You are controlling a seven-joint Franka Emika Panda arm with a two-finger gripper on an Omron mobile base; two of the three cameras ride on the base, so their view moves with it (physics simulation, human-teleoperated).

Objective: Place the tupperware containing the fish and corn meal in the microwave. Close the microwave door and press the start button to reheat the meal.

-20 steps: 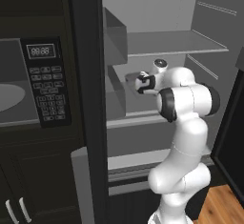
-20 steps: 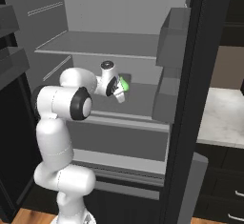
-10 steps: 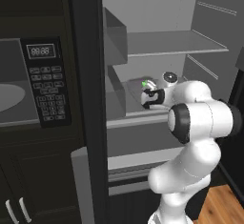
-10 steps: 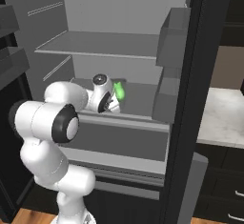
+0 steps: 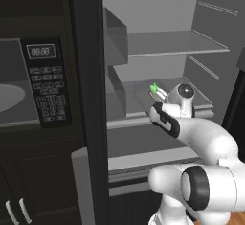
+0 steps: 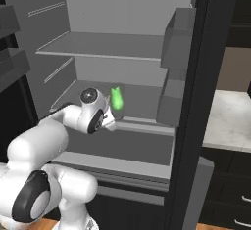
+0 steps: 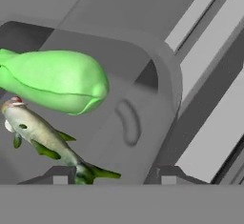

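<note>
Tupperware [image 7: 143, 123] with green meal [image 7: 57, 82] on fridge shelf [image 5: 191, 87], pincer [image 7: 112, 173] holding its near side.

Arm lowered to the fridge shelf.
Elbow dropped from upright to low and forward; end effector [image 7: 112, 180] drew back toward the fridge's front with the tupperware [image 7: 162, 89], green meal [image 5: 154, 89] now showing beside the wrist.

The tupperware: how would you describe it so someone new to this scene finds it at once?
Look into the open grey fridge, to the lower of its two shelves. There, just ahead of the gripper, sits the tupperware, a clear rounded tub. It alone holds food: a bright green lump and a small pale fish.
</note>
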